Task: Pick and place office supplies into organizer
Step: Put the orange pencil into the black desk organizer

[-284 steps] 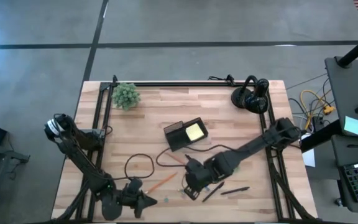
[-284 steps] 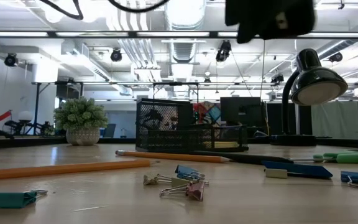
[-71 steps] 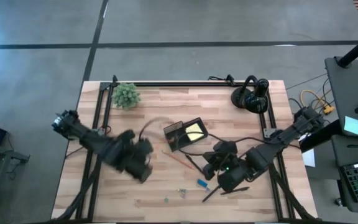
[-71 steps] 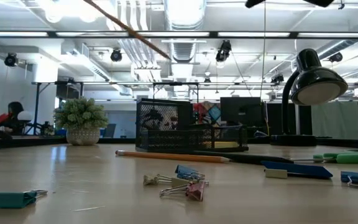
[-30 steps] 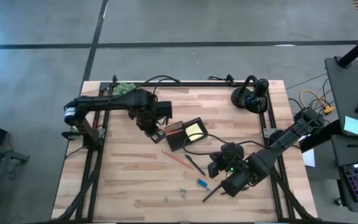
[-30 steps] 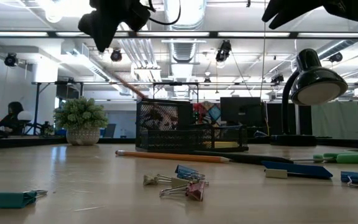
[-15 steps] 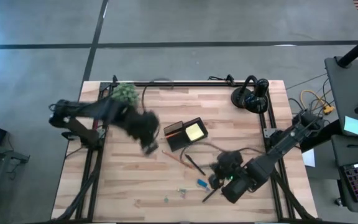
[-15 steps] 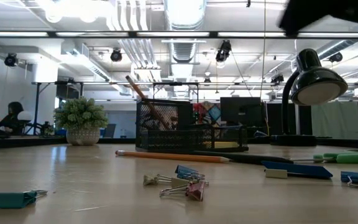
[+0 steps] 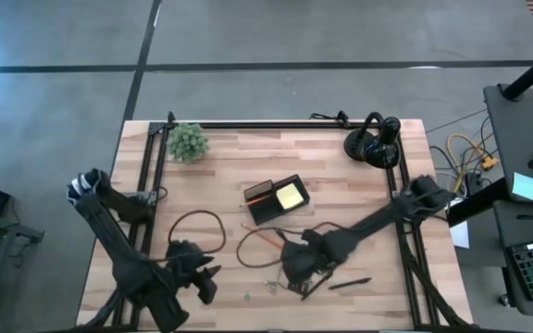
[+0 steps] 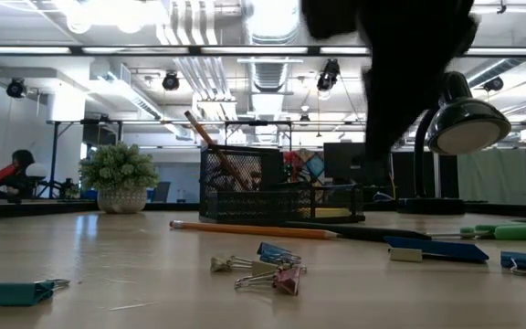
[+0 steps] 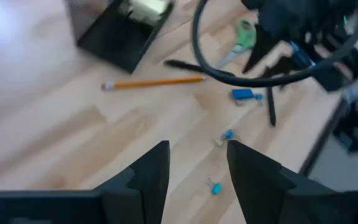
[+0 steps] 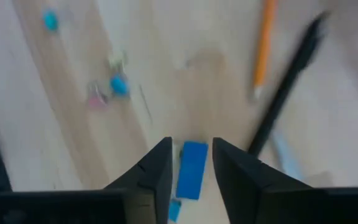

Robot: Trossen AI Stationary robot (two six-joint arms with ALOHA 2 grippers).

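The right pincer (image 12: 188,165), fingers parted and empty, hovers over a small blue clip (image 12: 191,169) lying flat near the table's (image 9: 359,194) front, by a black pen (image 12: 288,81); light, stiff, best pinched across its narrow sides; left pincer (image 11: 194,171) open, empty

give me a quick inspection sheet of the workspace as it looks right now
surface: wooden table, black frame rails along its edges.
job's things: organizer mid-table holds a yellow sticky pad; a pencil stands in it. Orange pencil, black pen, blue piece, scissors and clips lie loose on the table.
clutter: potted plant; black lamp.
grippers: left end effector open and empty above the table's near-left part; right end effector open just over the blue piece.
cables: loops trail from both arms.
surroundings: concrete floor, equipment at right.
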